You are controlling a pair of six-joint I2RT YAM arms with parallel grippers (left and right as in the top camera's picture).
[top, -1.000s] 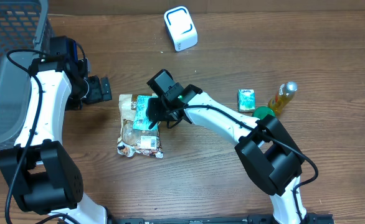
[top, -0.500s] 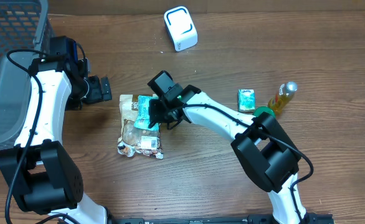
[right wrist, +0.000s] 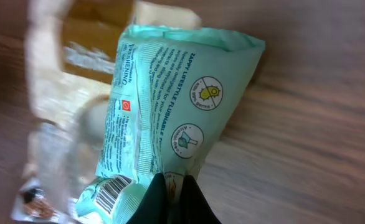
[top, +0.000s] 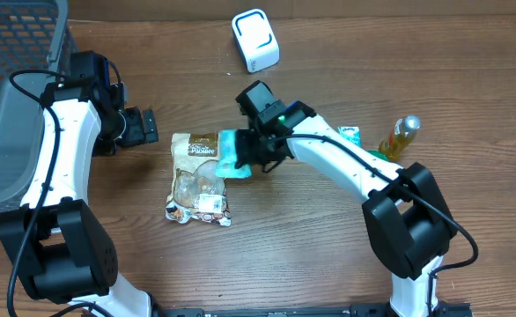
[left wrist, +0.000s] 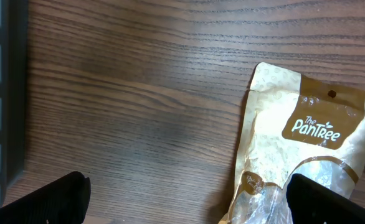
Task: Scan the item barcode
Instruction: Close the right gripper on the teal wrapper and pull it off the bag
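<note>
Wooden table, right gripper pinching teal packet at its edge, left gripper wide near basket

Tan pouch blurred, print seemingly unreadable

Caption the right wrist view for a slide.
Right end effector shut on a mint-green pouch, barcode showing, blurred snack bag behind.

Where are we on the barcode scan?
Done: the right hand is shut on the green pouch, at the edge of the snack bag. In hand: the pouch's barcode shows low in the right wrist view. Left: carry it to the white box at the table's far side, likely the scanner, and present the barcode. The left hand sits open by the basket.
</note>
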